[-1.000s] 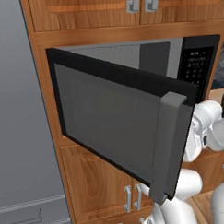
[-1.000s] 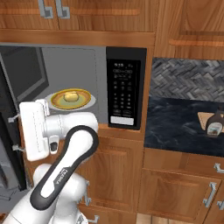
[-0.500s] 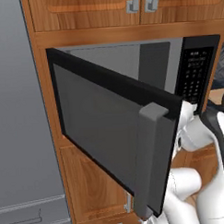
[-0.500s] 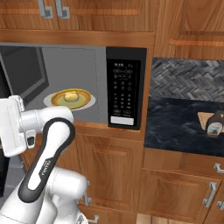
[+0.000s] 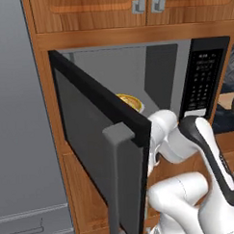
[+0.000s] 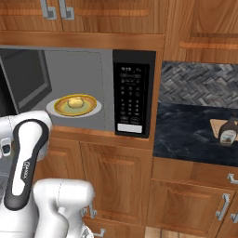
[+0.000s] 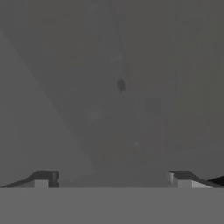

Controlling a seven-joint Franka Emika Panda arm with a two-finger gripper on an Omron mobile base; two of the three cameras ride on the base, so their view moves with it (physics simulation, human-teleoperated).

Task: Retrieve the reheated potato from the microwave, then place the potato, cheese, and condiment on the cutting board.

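Right base view showed the microwave with its door swung wide to the left, and the potato sat in the middle of a yellow plate on the floor of the cavity, toward its front edge. On the dark counter to the right, the condiment stood upright at the near edge of the cutting board, well apart from the microwave. Hand view had the gripper with its two tips spread wide and nothing between them, facing a flat grey surface close in front.
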